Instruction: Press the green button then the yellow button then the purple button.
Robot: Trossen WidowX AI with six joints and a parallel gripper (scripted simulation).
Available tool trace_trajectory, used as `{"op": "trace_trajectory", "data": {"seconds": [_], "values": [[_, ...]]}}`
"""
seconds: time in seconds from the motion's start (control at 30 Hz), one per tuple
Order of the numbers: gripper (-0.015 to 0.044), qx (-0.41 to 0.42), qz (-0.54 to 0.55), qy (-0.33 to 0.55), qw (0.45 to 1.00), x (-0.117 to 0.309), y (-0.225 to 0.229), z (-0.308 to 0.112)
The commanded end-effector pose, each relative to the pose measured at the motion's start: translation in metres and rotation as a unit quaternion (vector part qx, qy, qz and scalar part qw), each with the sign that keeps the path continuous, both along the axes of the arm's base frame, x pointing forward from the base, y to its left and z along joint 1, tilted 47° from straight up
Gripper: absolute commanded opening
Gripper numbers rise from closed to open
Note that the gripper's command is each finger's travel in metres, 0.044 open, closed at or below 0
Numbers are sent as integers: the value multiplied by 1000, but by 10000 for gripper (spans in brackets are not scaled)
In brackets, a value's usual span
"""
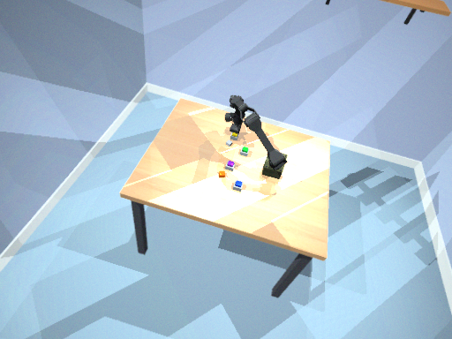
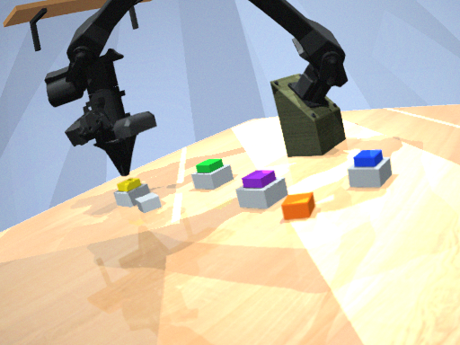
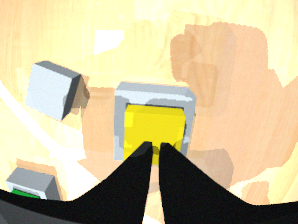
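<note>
My gripper (image 1: pixel 235 131) (image 2: pixel 126 174) (image 3: pixel 155 149) is shut and empty, pointing down. Its tips are just above the yellow button (image 1: pixel 234 135) (image 2: pixel 128 185) (image 3: pixel 152 125); whether they touch it I cannot tell. The yellow cap stands raised in its grey housing. The green button (image 1: pixel 244 150) (image 2: pixel 209 165) (image 3: pixel 25 193) stands raised, nearer the arm's base, and is partly cut off in the wrist view. The purple button (image 1: pixel 230 163) (image 2: pixel 259 179) also stands raised, away from the gripper.
A small light grey block (image 1: pixel 229 143) (image 2: pixel 148 202) (image 3: pixel 49 92) lies close beside the yellow button's housing. An orange block (image 1: pixel 222 174) (image 2: pixel 297 207) lies beside the purple button. The blue button (image 1: pixel 238 184) (image 2: pixel 368 158) stands farther off. The arm's base block (image 1: pixel 273 169) (image 2: pixel 301 130) is behind the buttons.
</note>
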State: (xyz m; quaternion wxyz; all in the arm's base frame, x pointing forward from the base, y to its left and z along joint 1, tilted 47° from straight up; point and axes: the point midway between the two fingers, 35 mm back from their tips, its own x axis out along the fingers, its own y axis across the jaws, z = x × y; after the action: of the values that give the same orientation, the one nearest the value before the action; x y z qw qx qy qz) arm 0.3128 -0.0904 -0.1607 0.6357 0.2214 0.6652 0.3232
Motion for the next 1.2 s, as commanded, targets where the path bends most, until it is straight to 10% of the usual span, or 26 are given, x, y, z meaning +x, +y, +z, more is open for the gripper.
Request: {"op": "trace_trajectory", "data": {"seconds": [0.0,1.17], "values": [[20,2,-2,2,1000,-2,6,-5],[20,2,-2,3,1000,1,-13,13]]}}
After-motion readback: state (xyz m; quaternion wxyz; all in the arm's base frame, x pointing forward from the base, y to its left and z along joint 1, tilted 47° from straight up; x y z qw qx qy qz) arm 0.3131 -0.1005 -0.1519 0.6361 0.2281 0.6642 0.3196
